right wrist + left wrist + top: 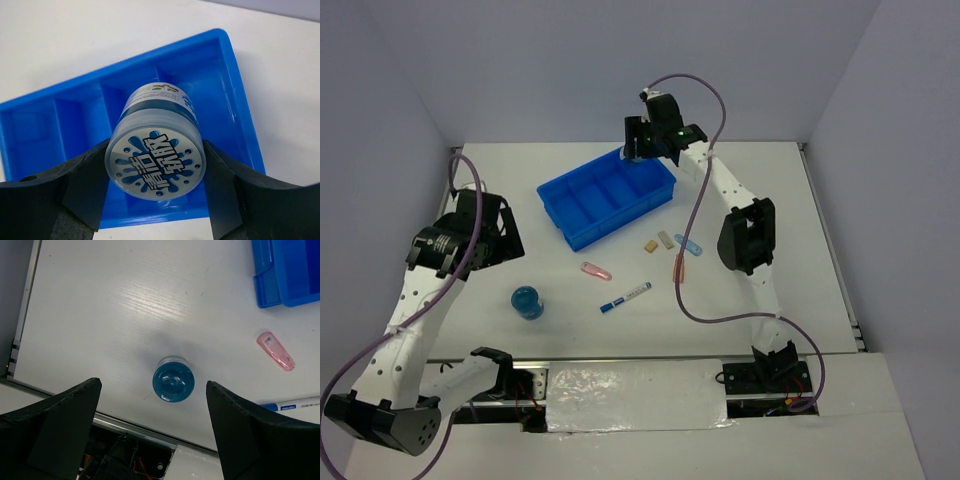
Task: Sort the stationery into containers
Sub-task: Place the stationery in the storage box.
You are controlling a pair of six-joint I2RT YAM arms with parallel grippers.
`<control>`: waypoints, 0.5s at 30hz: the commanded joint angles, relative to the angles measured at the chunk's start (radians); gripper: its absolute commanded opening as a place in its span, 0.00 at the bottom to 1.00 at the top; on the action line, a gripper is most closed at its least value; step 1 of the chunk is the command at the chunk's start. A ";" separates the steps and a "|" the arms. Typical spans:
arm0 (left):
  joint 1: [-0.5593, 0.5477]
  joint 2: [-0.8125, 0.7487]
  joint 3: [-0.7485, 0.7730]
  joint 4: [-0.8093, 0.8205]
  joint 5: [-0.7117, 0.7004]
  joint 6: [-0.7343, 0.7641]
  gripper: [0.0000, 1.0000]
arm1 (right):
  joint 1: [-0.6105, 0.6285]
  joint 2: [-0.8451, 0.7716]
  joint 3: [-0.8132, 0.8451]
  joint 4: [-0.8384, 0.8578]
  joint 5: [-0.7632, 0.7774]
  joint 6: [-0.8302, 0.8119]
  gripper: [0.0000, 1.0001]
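The blue four-compartment tray [582, 190] sits at the table's middle back; it also shows in the right wrist view [235, 95] and in the left wrist view [265, 285]. My right gripper [642, 152] is shut on a round blue-white patterned jar [156, 159] and holds it above the tray's right end. My left gripper [152, 390] is open, high above a teal round jar [173, 380], which stands on the table at the front left [528, 302]. A pink piece [595, 270], a blue-and-white marker [625, 296], tan [650, 246], grey [667, 240], light-blue [689, 243] and orange [678, 268] pieces lie in front of the tray.
The table's front edge with a metal rail [130, 422] lies just below the teal jar. The right arm's elbow [747, 235] hangs over the table right of the small pieces. Walls enclose the table at the back and sides.
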 commanded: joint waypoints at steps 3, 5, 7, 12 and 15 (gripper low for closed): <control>-0.003 -0.014 -0.020 -0.033 -0.052 0.004 0.99 | -0.014 0.012 0.001 0.104 -0.030 -0.046 0.44; -0.003 -0.009 -0.024 -0.028 -0.048 0.008 0.99 | -0.017 0.033 0.013 0.104 -0.019 -0.051 0.46; -0.003 -0.001 -0.027 -0.020 -0.036 0.014 0.99 | -0.023 0.049 0.024 0.104 -0.015 -0.048 0.48; -0.003 0.015 -0.034 0.000 -0.010 0.022 0.99 | -0.037 0.088 0.036 0.121 -0.015 -0.057 0.53; -0.003 0.023 -0.032 0.010 0.010 0.027 0.99 | -0.038 0.108 0.052 0.135 -0.016 -0.066 0.57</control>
